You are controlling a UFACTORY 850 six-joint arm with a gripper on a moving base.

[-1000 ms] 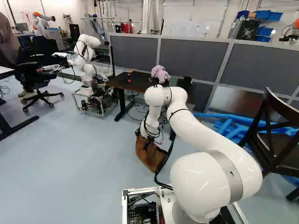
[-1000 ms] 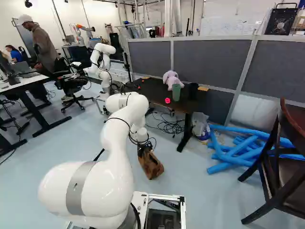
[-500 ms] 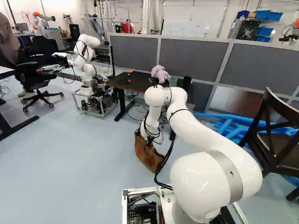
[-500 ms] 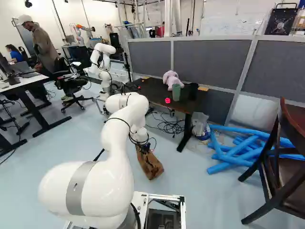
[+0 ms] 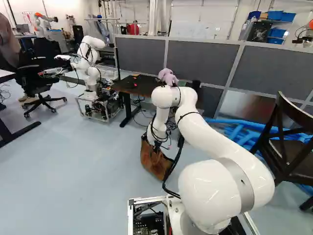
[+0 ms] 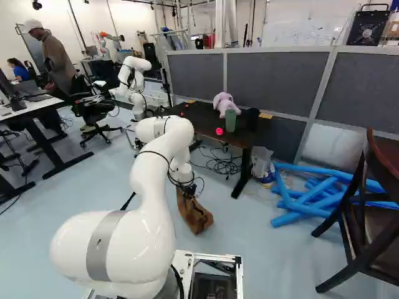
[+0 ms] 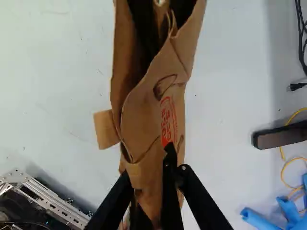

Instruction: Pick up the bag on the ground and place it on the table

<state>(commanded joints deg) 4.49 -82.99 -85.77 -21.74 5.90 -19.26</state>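
While the grey partition (image 6: 274, 81) spans the background in both base views, the dark table (image 6: 202, 117) stands just in front of it. My white arm (image 5: 215, 193) reaches forward, its outer end pointing down. Another robot (image 5: 90, 51), also white, stands near the table's far end. At right of the right base view: dark wooden chair (image 6: 388, 232); blue tubes (image 6: 299, 216) lie on the floor (image 5: 93, 166) between it and the table.

Bag (image 6: 196, 217): brown, tilted, low at floor level, short of the table; contact under its base unclear. Wrist view: its mouth gapes ahead of the gripper (image 5: 156, 147), and black gripper parts overlap the paper. Grip state: closed, pinching the bag.

On the table: lilac plush toy (image 6: 222, 103), beside it a green tumbler (image 6: 230, 121); near that, a small pink-red item (image 6: 219, 131).
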